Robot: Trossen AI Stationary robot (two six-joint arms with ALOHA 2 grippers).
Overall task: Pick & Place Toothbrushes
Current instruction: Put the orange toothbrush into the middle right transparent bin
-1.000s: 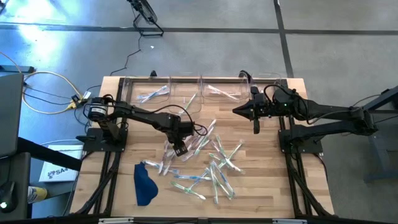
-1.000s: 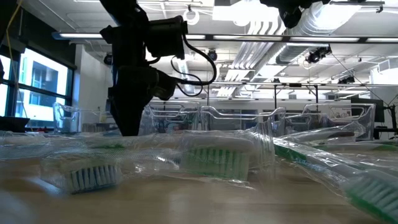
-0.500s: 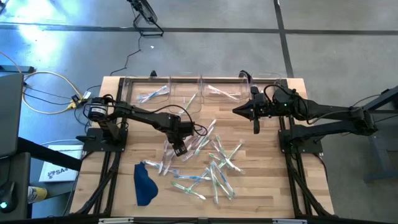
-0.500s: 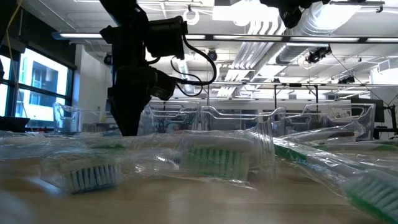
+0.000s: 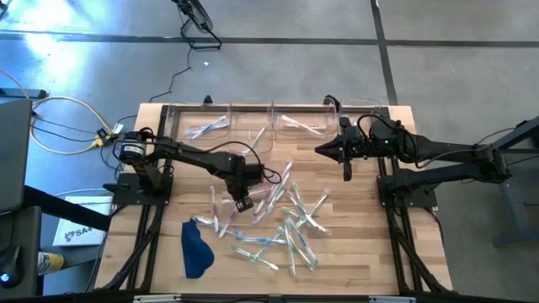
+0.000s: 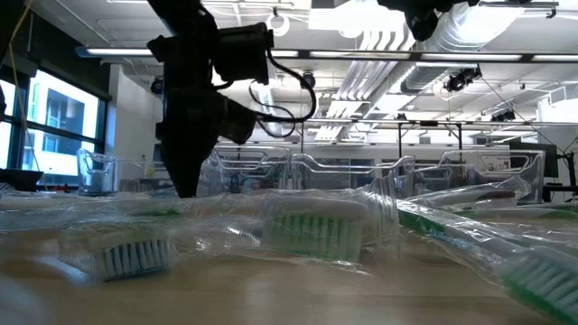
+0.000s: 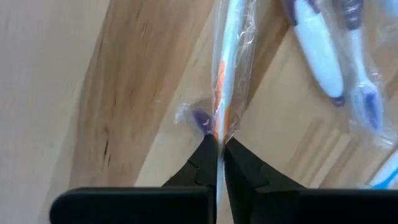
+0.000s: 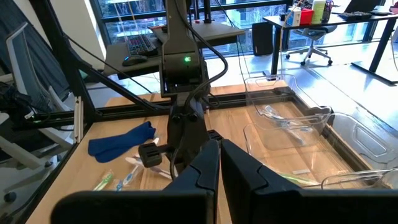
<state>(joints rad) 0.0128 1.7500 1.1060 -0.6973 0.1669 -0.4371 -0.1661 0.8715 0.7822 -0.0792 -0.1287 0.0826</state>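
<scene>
Several wrapped toothbrushes [image 5: 286,220] lie in a loose pile on the wooden table [image 5: 370,252]. At the pile's left side my left gripper [image 5: 242,202] points down, shut on one wrapped toothbrush [image 7: 229,68] that has a pale handle with an orange band. In the low view this gripper [image 6: 185,185] stands behind the nearest wrapped brush heads [image 6: 312,230]. My right gripper [image 5: 321,151] hangs shut above the table's far middle, near the bins, with nothing between its fingers [image 8: 219,152]. My left gripper pinches the toothbrush in its clear wrapper between its two fingertips, at the orange-banded part [image 7: 219,127]. The fingers come from above, pointing down. The rest of the toothbrush runs away from the fingertips over the wood; whether it is lifted off the table I cannot tell.
Clear plastic bins [image 5: 253,124] stand in a row along the far edge, some with toothbrushes inside. A dark blue cloth [image 5: 196,248] lies at the near left. Two more wrapped toothbrushes [image 7: 320,50] lie close beside the held one.
My left gripper has shut on the toothbrush at the pile's left side. In the low view its lower end shows narrower than before and the arm has tipped slightly. A wrapper just left of it has shifted a little.
</scene>
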